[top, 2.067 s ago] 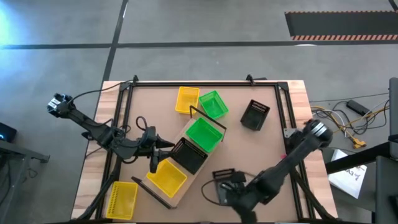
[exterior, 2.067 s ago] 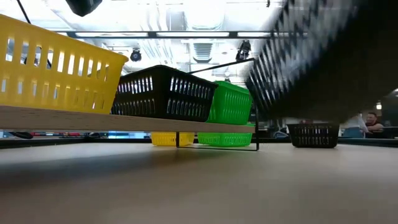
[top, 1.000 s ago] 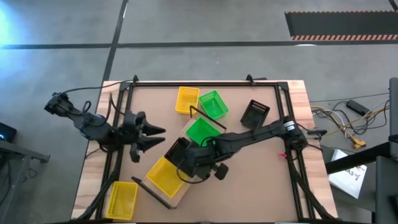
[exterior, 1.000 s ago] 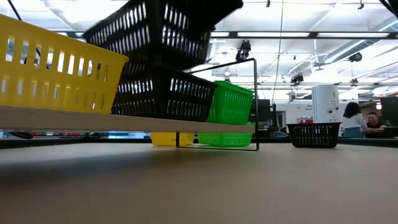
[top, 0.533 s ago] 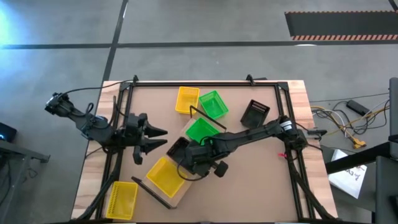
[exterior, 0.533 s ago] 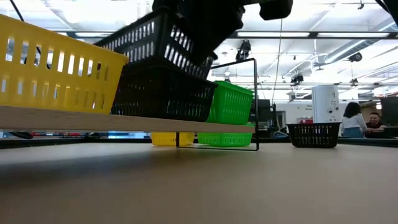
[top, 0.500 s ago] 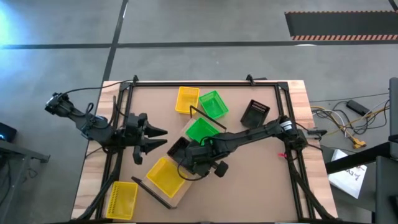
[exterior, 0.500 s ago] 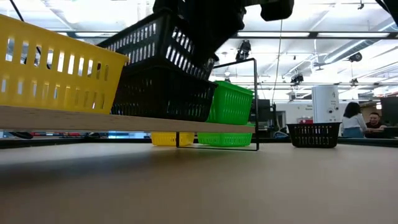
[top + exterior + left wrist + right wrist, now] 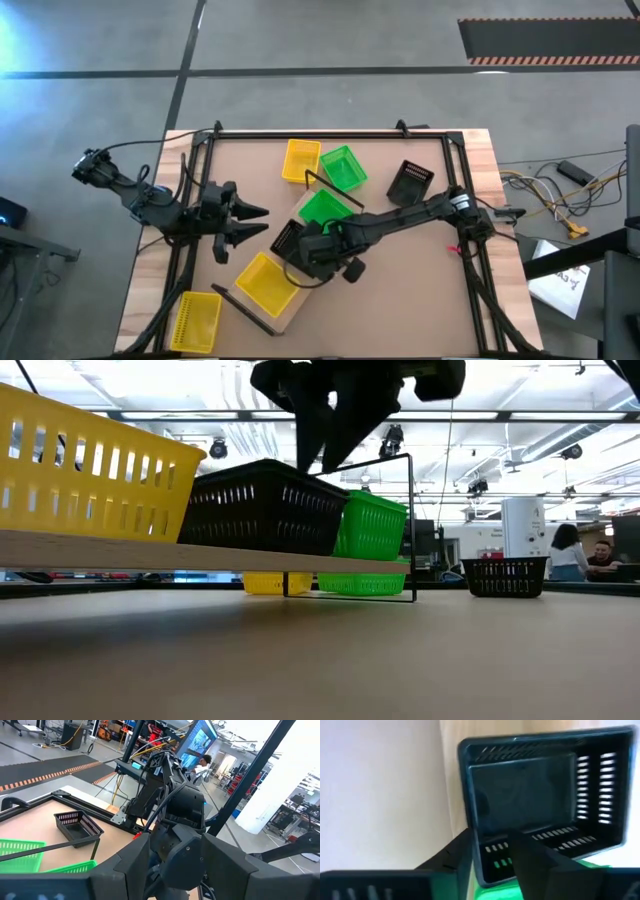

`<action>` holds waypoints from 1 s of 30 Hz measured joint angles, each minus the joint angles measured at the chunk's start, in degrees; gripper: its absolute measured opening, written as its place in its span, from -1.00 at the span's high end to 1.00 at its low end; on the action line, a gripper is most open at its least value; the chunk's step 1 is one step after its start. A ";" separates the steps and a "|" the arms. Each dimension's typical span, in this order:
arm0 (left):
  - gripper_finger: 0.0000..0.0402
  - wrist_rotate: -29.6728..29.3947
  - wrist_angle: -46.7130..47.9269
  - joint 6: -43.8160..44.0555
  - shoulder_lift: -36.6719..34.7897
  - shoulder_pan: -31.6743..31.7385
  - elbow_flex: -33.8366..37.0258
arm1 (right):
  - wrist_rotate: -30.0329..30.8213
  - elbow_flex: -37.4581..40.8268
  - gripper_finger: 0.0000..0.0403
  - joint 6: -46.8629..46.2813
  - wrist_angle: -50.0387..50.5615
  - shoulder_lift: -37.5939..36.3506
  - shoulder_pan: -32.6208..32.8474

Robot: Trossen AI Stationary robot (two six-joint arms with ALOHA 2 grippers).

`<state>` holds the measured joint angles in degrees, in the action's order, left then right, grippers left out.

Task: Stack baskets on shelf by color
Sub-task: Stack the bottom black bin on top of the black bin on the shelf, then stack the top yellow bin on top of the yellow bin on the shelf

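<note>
Two dark jointed arms (image 9: 420,213), black cables

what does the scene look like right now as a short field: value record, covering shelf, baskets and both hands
shelf: long pale wooden board lying diagonally on the tabletop
on shelf: yellow slotted plastic basket, black slotted plastic basket, green slotted plastic basket, in a row
off shelf: second yellow basket, second green basket, lone black basket, third yellow basket at the table's near left corner
right hand: just above the black basket on the shelf, fingers apart, holding nothing
left hand: beside the shelf, open, empty
</note>
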<state>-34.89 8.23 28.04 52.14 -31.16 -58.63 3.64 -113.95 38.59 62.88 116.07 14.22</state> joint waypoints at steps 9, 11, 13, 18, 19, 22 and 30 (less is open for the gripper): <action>0.19 0.02 0.19 -0.01 0.14 0.00 0.00 | -0.64 -4.72 0.28 -28.61 0.88 -5.70 0.55; 0.19 0.02 0.39 -0.01 0.21 0.00 0.11 | -0.62 -4.13 0.30 -38.94 3.50 -7.86 0.37; 0.19 0.02 0.35 -0.02 0.48 0.02 0.36 | -0.16 -2.89 0.34 -44.43 6.22 -10.25 0.33; 0.19 0.02 0.53 -0.06 1.26 0.00 0.96 | 3.83 4.10 0.42 -54.00 11.89 -18.30 2.17; 0.19 0.02 0.48 -0.23 1.47 0.01 0.96 | 4.42 6.31 0.43 -56.11 12.44 -20.44 2.48; 0.19 0.02 0.46 -0.43 2.20 0.00 0.98 | 7.45 14.28 0.45 -63.03 12.42 -27.51 3.47; 0.19 0.02 0.43 -0.38 4.14 0.00 0.98 | 12.83 35.84 0.43 -83.67 12.40 -45.52 2.53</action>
<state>-34.87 8.66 27.66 56.28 -31.15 -57.65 16.47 -78.12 -45.08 75.28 70.55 16.75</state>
